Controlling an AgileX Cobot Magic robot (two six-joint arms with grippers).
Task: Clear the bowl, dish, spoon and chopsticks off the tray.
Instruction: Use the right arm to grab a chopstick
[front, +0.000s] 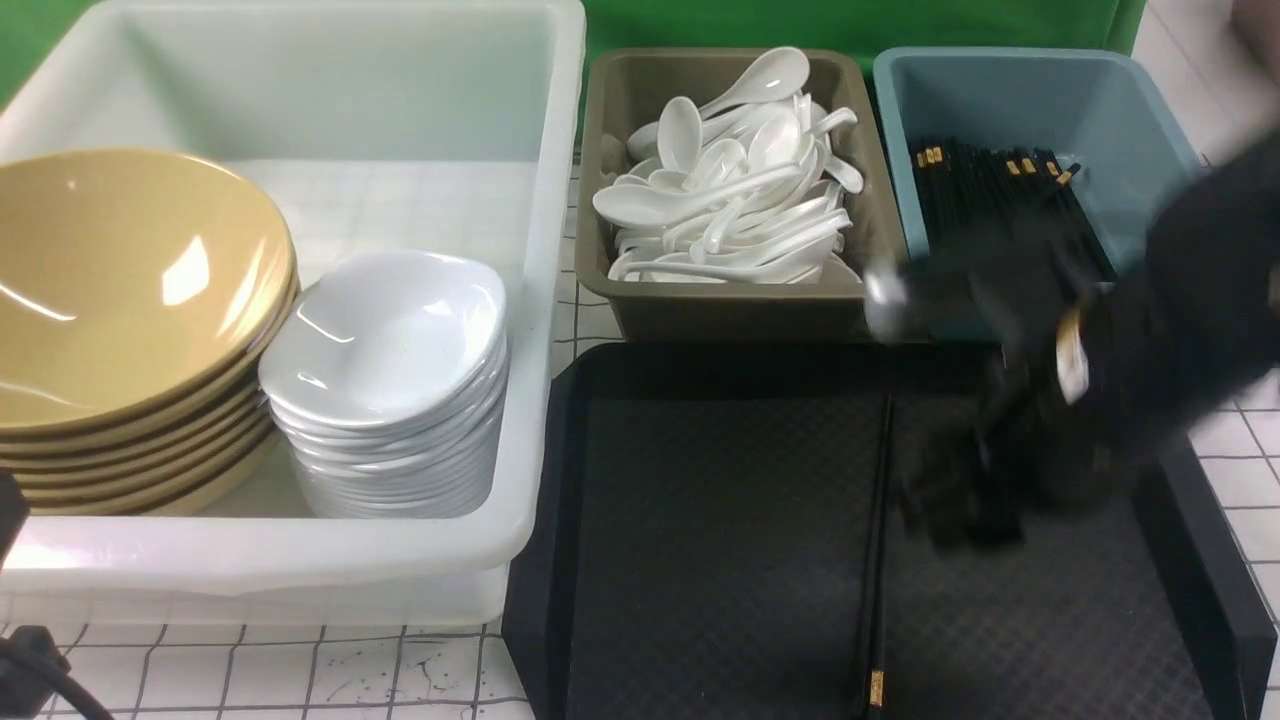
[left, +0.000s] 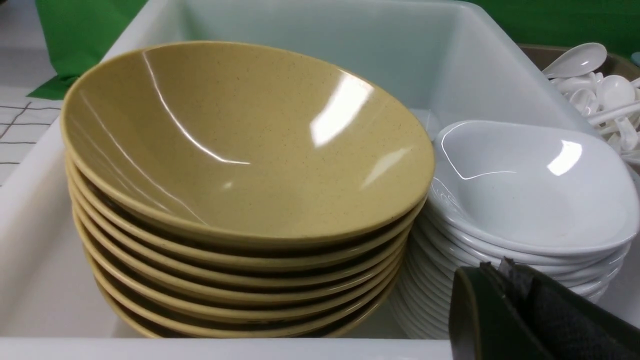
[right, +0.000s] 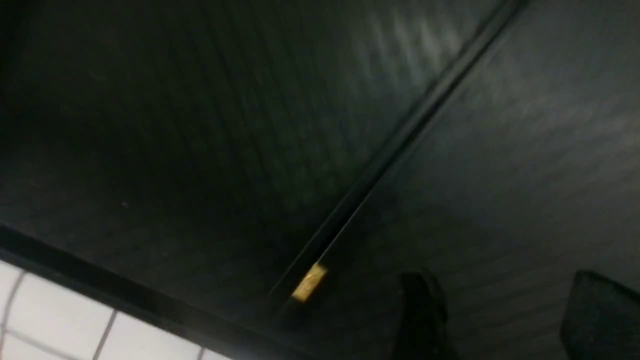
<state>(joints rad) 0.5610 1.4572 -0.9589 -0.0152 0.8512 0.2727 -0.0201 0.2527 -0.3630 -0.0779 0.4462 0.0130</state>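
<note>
Over at nine o'clock on the counter (front: 300, 670), the white tub (front: 545, 300) holds a stack of mustard bowls, the top bowl (front: 120, 280) tilted and glossy, with a stack of white dishes (front: 390, 340) right up against its three o'clock side. The left hand (left: 500, 285) shows only as a dark corner in front of the dishes in its wrist view, its fingers together. On to twelve o'clock: the brown bin (front: 730, 315) is heaped with white spoons (front: 730, 190), and at one o'clock the blue bin (front: 1140, 110) carries a bundle of black sticks (front: 1000, 190). Down at five o'clock lies the black tray (front: 700, 520), and on it the chopsticks (front: 882, 520) run from twelve to six, gold band at the near end. Over the tray, just at three o'clock of them, the right hand (front: 960, 500) is a blur, its fingers (right: 420, 310) spread apart, gripping nothing.
</note>
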